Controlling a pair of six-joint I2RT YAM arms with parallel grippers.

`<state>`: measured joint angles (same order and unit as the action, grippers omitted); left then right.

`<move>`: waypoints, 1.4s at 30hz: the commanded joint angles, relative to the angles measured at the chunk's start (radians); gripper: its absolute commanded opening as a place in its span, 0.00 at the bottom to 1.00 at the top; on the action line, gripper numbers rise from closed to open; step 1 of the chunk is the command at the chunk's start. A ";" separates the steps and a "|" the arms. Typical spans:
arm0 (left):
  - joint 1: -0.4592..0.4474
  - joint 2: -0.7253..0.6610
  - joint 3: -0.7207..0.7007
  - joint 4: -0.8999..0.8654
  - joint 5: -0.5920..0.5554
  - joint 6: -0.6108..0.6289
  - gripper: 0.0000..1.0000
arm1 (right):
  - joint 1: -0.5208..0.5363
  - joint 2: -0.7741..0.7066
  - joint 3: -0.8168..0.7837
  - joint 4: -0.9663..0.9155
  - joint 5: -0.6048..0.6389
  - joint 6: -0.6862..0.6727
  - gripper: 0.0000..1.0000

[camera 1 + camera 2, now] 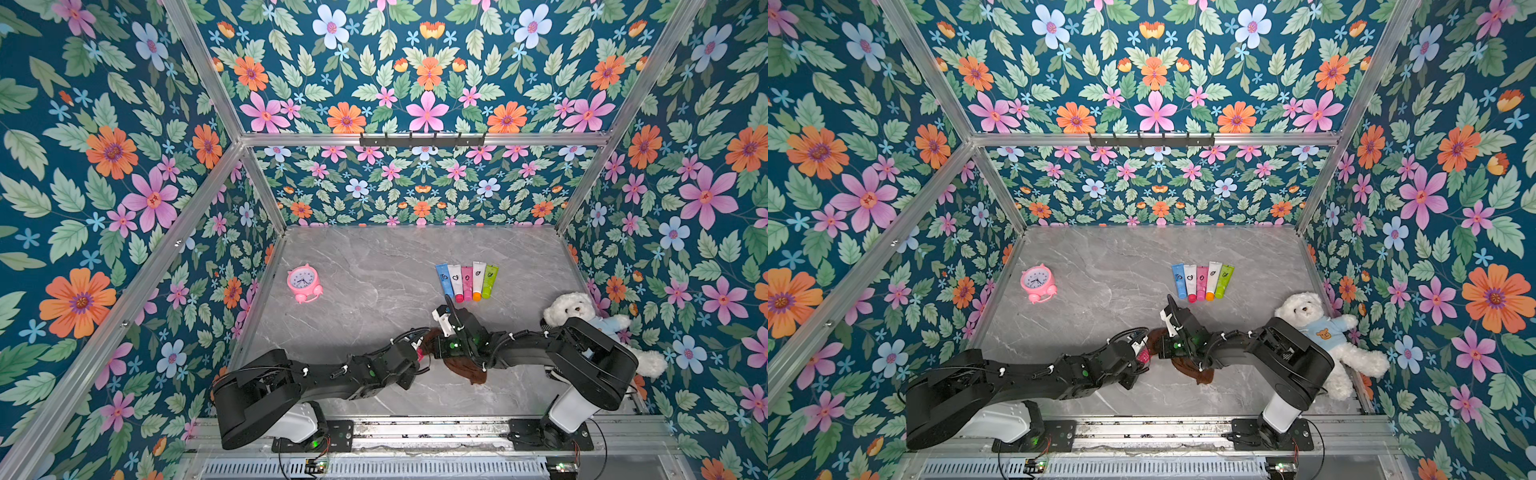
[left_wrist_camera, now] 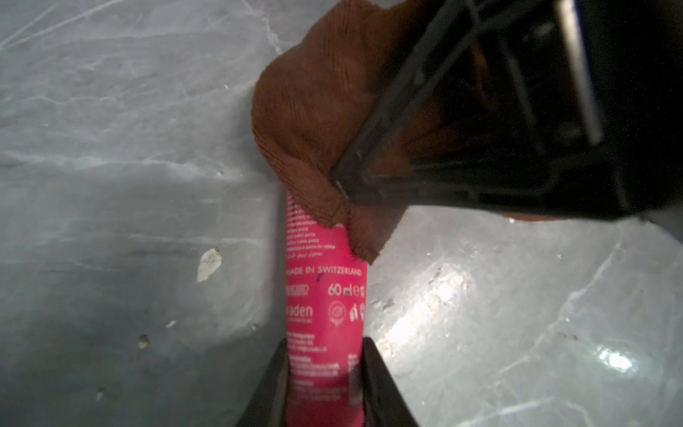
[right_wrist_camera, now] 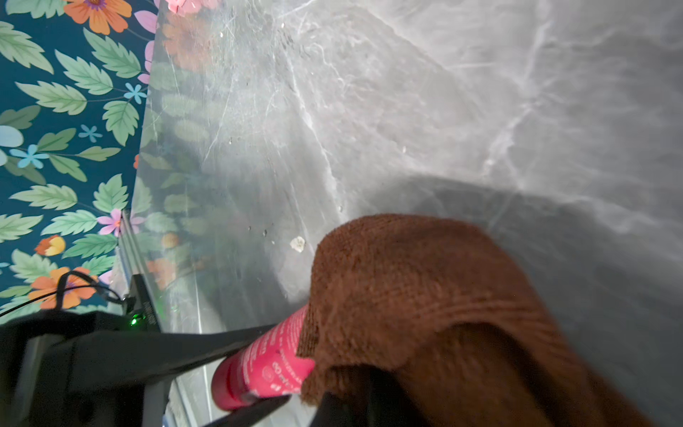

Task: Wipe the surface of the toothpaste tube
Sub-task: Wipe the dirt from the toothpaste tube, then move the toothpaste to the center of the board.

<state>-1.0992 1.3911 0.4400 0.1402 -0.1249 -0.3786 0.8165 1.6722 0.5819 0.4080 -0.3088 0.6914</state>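
Note:
A pink toothpaste tube (image 2: 325, 295) is held off the marble tabletop, and my left gripper (image 2: 325, 344) is shut on its cap end, one black finger on each side. A brown cloth (image 2: 314, 111) is draped over the tube's other end and hides it. My right gripper (image 3: 351, 403) is shut on the cloth (image 3: 425, 295), its jaws mostly buried in the fabric, with the tube (image 3: 266, 362) sticking out beside it. In both top views the two grippers meet at the table's front centre, with the cloth (image 1: 465, 370) (image 1: 1196, 372) hanging below the right wrist.
Several coloured tubes (image 1: 467, 280) lie in a row behind the grippers. A pink alarm clock (image 1: 304, 283) lies at the left, and a white teddy bear (image 1: 582, 311) lies by the right wall. Floral walls enclose the marble tabletop (image 1: 374, 257) on three sides.

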 commanded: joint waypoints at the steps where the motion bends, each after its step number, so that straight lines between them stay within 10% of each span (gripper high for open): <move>1: 0.002 0.013 0.003 0.009 -0.011 0.009 0.00 | 0.053 0.007 -0.016 -0.090 -0.205 0.071 0.00; 25: 0.052 0.044 0.085 -0.160 -0.155 -0.249 0.00 | -0.235 -0.403 -0.117 -0.568 0.024 -0.113 0.00; 32: 0.052 0.060 0.169 -0.122 0.036 -0.275 0.60 | -0.243 -0.434 -0.121 -0.586 0.006 -0.122 0.00; 42: 0.362 -0.133 0.212 -0.179 0.393 -0.201 0.72 | -0.261 -0.470 -0.097 -0.630 -0.016 -0.153 0.00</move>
<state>-0.8143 1.2739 0.6559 -0.0235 0.0830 -0.6121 0.5613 1.2076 0.4789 -0.1940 -0.3126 0.5488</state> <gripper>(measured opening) 0.735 0.071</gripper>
